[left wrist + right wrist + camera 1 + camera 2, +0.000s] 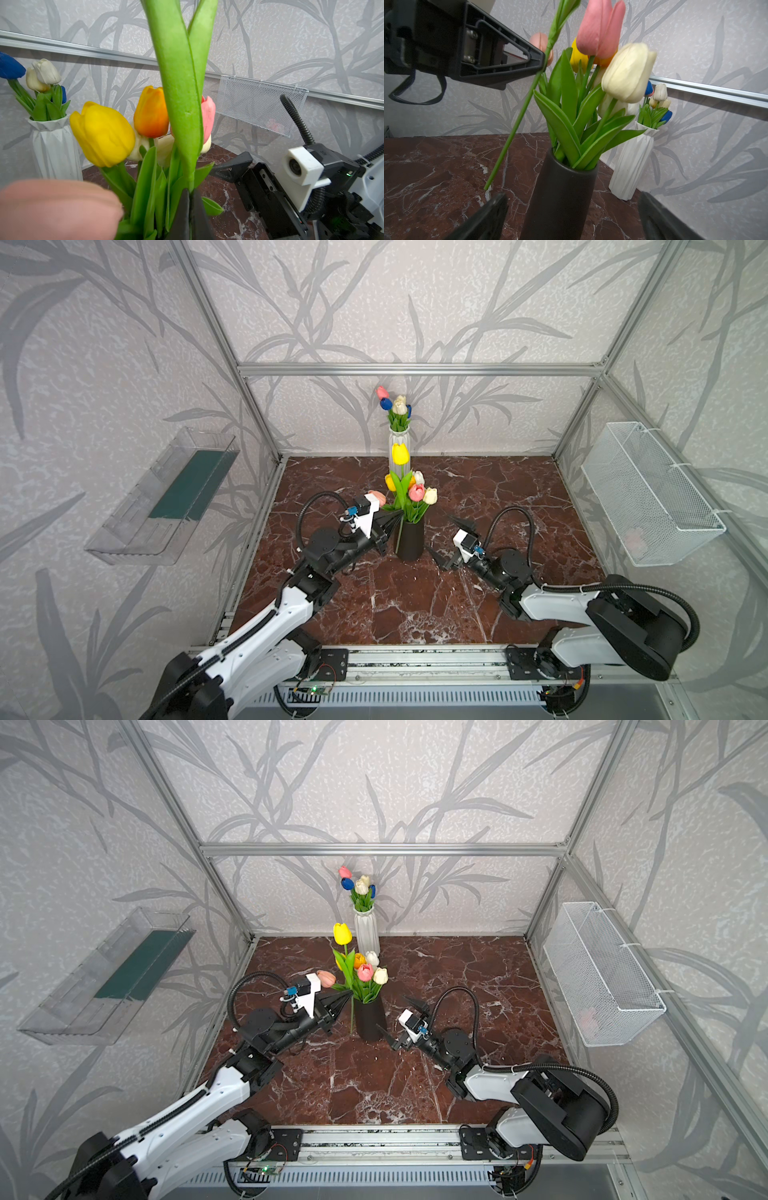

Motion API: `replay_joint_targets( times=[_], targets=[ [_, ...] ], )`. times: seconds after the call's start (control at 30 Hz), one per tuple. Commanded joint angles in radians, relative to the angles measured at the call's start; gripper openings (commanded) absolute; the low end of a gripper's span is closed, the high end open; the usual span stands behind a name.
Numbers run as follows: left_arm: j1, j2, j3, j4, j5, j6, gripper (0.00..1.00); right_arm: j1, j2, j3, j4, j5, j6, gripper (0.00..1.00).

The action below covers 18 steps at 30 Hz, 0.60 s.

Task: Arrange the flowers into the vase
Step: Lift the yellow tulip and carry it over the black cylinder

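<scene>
Yellow tulip [400,454], tallest bloom in the scene, is pinched by its stem [514,126] in the left gripper [394,519], whose jaws are shut tight on it just below the leaves. The stem runs nearly upright with a slight lean. Its head stands high above the jaws, and its cut end hangs in the air, well above the marble tabletop [519,510].

The whole lower stem lies outside the black vase [411,543], just beside its wall on the left arm's side. The cut end sits well below the vase's rim [572,166]. A bunch of tulips [417,491], pink, cream, yellow and orange, already fills much of the mouth.

The right gripper [449,540] waits on the far side of the vase, jaws spread wide and empty, well above the tabletop and not touching the vase. A white vase [366,936] with more blooms stands at the back wall, well apart.

To my eye the left arm alone must do the next move. The stem needs lifting along its own length until its end clears the rim, then shifting sideways over the mouth, toward the right arm, and lowering among the leaves.
</scene>
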Motion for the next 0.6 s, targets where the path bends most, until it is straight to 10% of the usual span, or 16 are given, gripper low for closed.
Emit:
replay_joint_targets(
  times=[0.0, 0.57],
  targets=[
    [-0.004, 0.050, 0.088, 0.183, 0.017, 0.007, 0.00, -0.003, -0.023, -0.004, 0.041, -0.003, -0.008, 0.98],
    [-0.002, 0.185, 0.172, 0.263, -0.042, 0.091, 0.00, -0.003, -0.016, -0.009, 0.041, -0.004, -0.009, 0.98]
  ],
)
